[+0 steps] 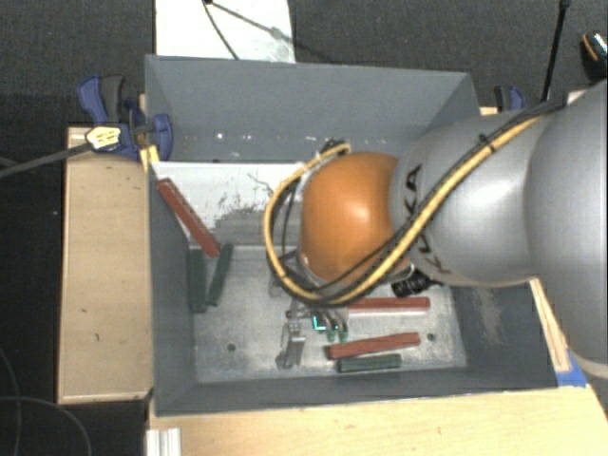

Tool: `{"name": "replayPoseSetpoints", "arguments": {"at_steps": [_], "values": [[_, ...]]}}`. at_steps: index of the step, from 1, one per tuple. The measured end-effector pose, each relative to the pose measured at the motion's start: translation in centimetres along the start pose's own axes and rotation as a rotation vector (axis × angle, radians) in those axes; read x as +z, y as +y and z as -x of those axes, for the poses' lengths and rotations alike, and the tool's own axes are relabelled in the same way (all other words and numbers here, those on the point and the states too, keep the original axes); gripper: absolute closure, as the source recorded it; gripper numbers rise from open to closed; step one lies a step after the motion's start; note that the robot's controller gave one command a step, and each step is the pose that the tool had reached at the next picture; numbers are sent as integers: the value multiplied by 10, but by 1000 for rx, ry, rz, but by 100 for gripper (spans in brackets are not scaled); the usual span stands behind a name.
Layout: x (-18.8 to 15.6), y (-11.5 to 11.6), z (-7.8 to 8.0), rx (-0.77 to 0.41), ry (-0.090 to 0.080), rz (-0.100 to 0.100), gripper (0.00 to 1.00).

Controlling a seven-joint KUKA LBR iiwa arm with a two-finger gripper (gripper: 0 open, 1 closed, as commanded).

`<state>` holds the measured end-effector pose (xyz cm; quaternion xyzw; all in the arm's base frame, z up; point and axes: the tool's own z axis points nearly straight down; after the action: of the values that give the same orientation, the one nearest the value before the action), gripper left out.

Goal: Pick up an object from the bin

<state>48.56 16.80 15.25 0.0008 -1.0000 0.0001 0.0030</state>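
gripper (296,338) sits low over the bin (313,103) floor, lower middle of frame, under the orange wrist cover (347,212). can't tell if its grip is spread or pressed together. likeliest pick is the red-brown stick (372,345) just right of it. dark green stick (369,363) lies right below that, another red stick (389,304) above. risk: the sticks lie flat and close together, so a grab could slip off or drag the neighbour.

Matt, scuffed grey metal bin (285,103)
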Motion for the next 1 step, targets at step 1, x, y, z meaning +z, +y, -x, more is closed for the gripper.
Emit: {"name": "replayPoseSetpoints", "arguments": {"at_steps": [1], "values": [[86, -84, 22, 78, -2, -3, 0]]}}
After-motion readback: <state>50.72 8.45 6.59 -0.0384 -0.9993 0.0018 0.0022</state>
